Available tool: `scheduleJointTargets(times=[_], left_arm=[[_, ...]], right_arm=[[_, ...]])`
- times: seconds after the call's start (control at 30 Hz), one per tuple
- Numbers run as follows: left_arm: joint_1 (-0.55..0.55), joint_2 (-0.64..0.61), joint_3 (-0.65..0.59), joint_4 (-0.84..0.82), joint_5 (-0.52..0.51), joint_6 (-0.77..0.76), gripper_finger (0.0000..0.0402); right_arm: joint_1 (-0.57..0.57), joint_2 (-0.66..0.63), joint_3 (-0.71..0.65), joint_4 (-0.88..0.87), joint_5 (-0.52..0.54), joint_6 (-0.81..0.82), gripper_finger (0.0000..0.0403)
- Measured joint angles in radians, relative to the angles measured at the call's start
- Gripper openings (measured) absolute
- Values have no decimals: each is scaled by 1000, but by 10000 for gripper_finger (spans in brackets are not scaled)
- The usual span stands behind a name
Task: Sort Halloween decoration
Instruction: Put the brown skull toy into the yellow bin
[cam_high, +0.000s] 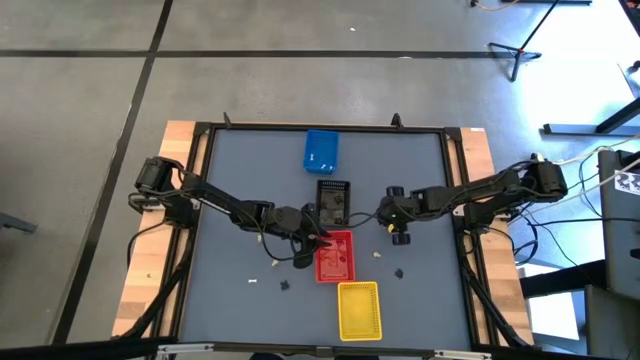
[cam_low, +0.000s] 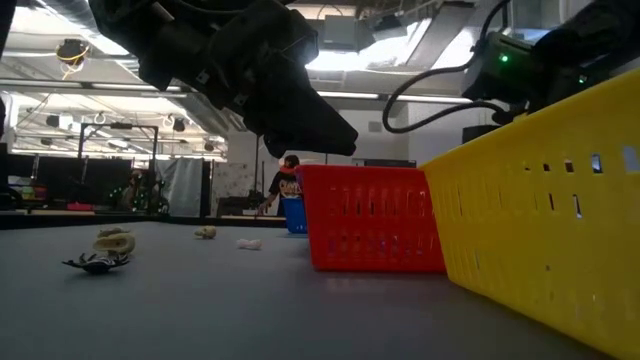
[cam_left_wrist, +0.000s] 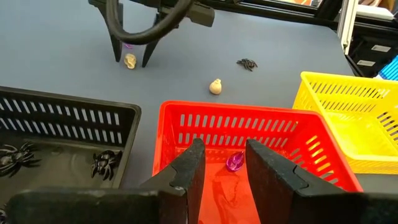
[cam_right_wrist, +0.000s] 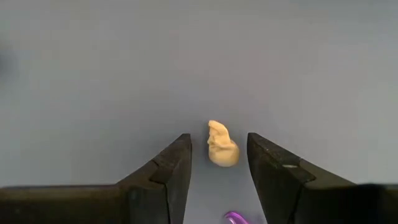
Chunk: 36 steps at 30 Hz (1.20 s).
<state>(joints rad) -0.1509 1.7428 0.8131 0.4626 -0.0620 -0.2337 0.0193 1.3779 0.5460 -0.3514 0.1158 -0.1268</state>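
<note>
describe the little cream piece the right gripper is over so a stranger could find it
Start at the red tray in the table's middle, then go to the right gripper, open beside the black tray. The cream skull-like piece lies between its fingers, a purple bit beside it.

Bench (cam_high: 240, 180): matt grey top, smooth, no shine; bare pale wood strips (cam_high: 150, 270) down both sides, dark metal frame around it. Red tray (cam_left_wrist: 249, 124), yellow tray (cam_left_wrist: 354, 106), black tray (cam_left_wrist: 62, 118): slotted moulded plastic, slight gloss on the red floor. Blue tray (cam_high: 321, 150): plastic-looking. Cream piece (cam_right_wrist: 221, 146): matt, lumpy. Purple piece (cam_left_wrist: 235, 162): glossy. Black spiders (cam_left_wrist: 106, 163): rubbery-looking. Jaws matt black.
</note>
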Motion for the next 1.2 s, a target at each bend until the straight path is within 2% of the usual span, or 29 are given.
scheduleJointTargets(times=[0.67,1.03,1.2], left_arm=[[0,0,0,0,0,0,108],[0,0,0,0,0,0,108],[0,0,0,0,0,0,108]], right_arm=[[0,1,-6,11,-3,2,154],[1,1,-6,11,-14,2,64],[1,1,-6,11,-11,2,55]])
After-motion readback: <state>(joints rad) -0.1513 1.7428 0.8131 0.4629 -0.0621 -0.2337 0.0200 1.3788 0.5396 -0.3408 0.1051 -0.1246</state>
